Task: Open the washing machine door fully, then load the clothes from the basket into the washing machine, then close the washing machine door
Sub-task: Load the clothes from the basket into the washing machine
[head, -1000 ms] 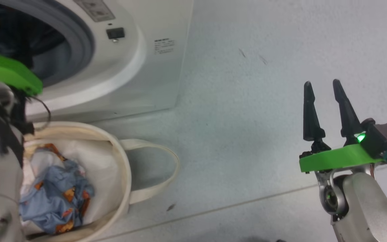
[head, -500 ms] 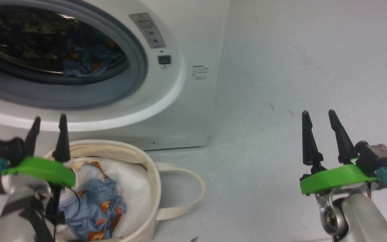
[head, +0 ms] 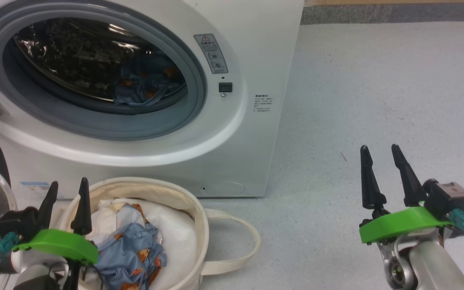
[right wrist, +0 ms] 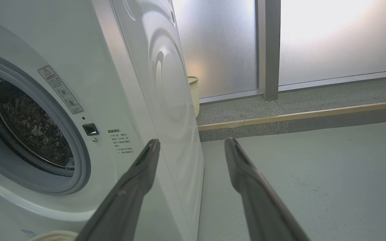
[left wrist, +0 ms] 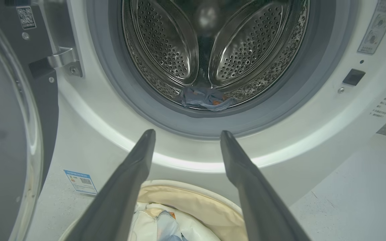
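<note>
The white washing machine (head: 252, 48) stands with its door (left wrist: 2, 134) swung wide to the left. One light blue garment with orange prints (head: 147, 82) lies at the front of the steel drum (left wrist: 166, 43). Below the opening sits the cream canvas basket (head: 183, 197), holding more blue printed clothes (head: 135, 253) on white padding. My left gripper (head: 67, 191) hovers open and empty over the basket's left rim. My right gripper (head: 381, 155) is open and empty above the floor, well right of the machine.
Grey floor (head: 377, 88) stretches to the right of the machine. One basket loop handle (head: 248, 245) lies on the floor. A raised ledge with frosted panels (right wrist: 313, 43) and a pale woven bin (right wrist: 194, 95) stand behind the machine.
The head camera has tilted up, so more of the machine now shows. My left gripper came out from near the opening and now sits low over the basket, empty. The right gripper moved a little.
</note>
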Motion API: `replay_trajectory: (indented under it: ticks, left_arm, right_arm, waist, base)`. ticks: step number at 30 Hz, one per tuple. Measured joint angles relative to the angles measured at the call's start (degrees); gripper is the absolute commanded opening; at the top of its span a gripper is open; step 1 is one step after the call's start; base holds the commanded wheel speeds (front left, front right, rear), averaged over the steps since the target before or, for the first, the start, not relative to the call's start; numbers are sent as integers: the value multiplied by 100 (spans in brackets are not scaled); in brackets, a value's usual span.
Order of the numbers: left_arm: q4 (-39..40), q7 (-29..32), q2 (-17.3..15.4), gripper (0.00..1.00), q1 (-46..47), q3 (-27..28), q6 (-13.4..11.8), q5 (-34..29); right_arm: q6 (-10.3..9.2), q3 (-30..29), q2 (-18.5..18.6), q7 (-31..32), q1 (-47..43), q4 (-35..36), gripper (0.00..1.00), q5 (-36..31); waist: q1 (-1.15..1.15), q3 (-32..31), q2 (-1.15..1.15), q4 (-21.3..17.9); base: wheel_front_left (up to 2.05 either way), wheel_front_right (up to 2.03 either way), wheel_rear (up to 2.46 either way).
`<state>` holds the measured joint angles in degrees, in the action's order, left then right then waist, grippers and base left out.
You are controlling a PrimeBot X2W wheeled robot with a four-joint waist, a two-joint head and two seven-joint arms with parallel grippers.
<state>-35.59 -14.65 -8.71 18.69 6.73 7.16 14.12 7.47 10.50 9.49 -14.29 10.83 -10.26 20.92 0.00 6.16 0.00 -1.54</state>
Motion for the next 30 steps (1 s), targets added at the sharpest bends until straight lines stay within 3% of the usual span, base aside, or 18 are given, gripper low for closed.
replay_trajectory:
  ticks: [17,30]
  left_arm:
    - [-55,-1,57,100,-94,154,0,-42]
    - [-1630,0,94,100,680,-154,0,231]
  right_arm:
    - [0,130,10,0,2,-9,100,35]
    - [0,185,8,0,342,145,100,-27]
  waist:
    - [0,92,0,-97]
    - [1,863,0,-191]
  base:
    - [0,0,0]
    - [0,0,0]
